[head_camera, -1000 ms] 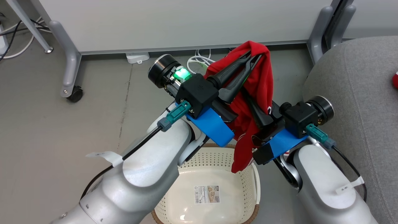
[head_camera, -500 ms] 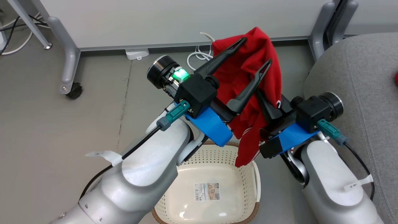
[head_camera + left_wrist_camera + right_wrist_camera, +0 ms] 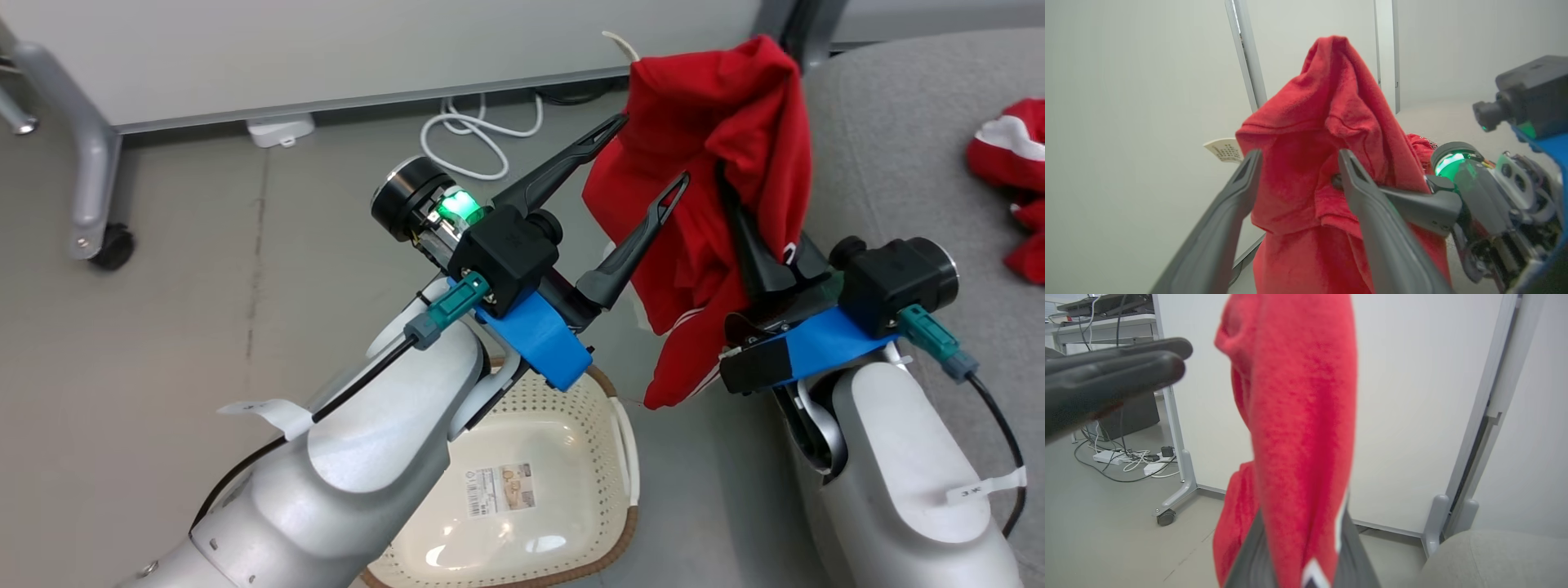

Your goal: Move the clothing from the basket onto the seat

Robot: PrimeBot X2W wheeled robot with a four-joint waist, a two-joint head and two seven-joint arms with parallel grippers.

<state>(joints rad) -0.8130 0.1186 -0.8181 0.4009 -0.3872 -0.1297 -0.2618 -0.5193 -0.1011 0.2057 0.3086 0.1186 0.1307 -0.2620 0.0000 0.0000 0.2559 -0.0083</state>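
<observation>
A red jersey (image 3: 718, 122) hangs draped over my right gripper (image 3: 727, 184), which is shut on it with the fingertips buried in the cloth. In the right wrist view the jersey (image 3: 1298, 416) falls between the two grey fingers (image 3: 1249, 559). My left gripper (image 3: 641, 159) stands open just left of the jersey, holding nothing. In the left wrist view its tips (image 3: 1298, 159) frame the cloth (image 3: 1331, 114). The cream basket (image 3: 629, 457) sits low on the floor, holding no clothing, its label showing. A second red jersey (image 3: 1008, 155) lies on the grey seat (image 3: 898, 163) at the right.
A white partition on grey wheeled legs (image 3: 90, 188) stands behind. A white cable (image 3: 473, 135) and a power adapter (image 3: 282, 131) lie on the floor at its foot. Grey floor spreads to the left.
My left gripper opened and let go of the jersey. The head camera swung right, and my right gripper carried the jersey toward the seat.
</observation>
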